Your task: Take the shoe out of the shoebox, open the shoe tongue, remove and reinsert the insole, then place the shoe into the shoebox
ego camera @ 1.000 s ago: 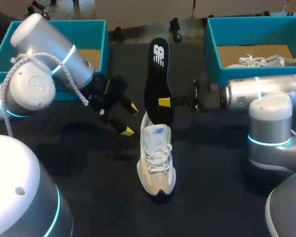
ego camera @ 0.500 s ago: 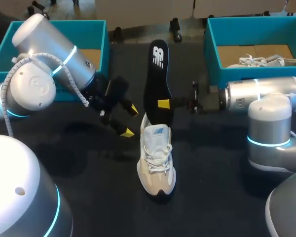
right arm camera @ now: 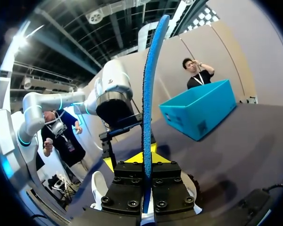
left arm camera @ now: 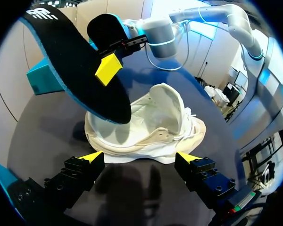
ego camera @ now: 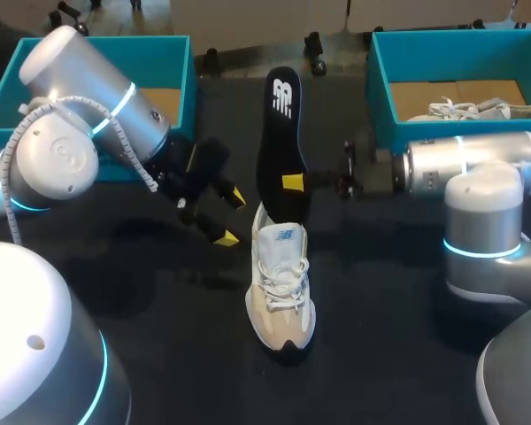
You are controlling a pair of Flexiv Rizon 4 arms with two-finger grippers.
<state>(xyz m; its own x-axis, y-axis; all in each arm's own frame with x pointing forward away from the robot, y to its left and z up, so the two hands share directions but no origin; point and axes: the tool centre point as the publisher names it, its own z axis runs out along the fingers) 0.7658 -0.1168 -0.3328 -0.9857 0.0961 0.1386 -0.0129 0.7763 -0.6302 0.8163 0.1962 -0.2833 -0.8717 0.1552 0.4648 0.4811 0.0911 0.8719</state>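
insole (ego camera: 281, 142) stood upright over the shoe (ego camera: 281, 288) mid-desk (ego camera: 159, 305), lower end at its opening | your right jaws were clenched on its edge mid-length | your left jaws hung released, just left of the shoe | it looked like light, bendy foam, so you would best grip low and steady the soft collar

shoe (ego camera: 281, 283) at mid table (ego camera: 159, 301), toe toward the near edge. insole (ego camera: 281, 142) stands behind it, over the heel, running toward the far edge. left shoebox (ego camera: 181, 71) at the far left corner. right shoebox (ego camera: 385, 106) at the far right corner, second shoe (ego camera: 478, 108) in it. left gripper (ego camera: 232, 217) left of the heel. right gripper (ego camera: 292, 182) on the insole, from its right.
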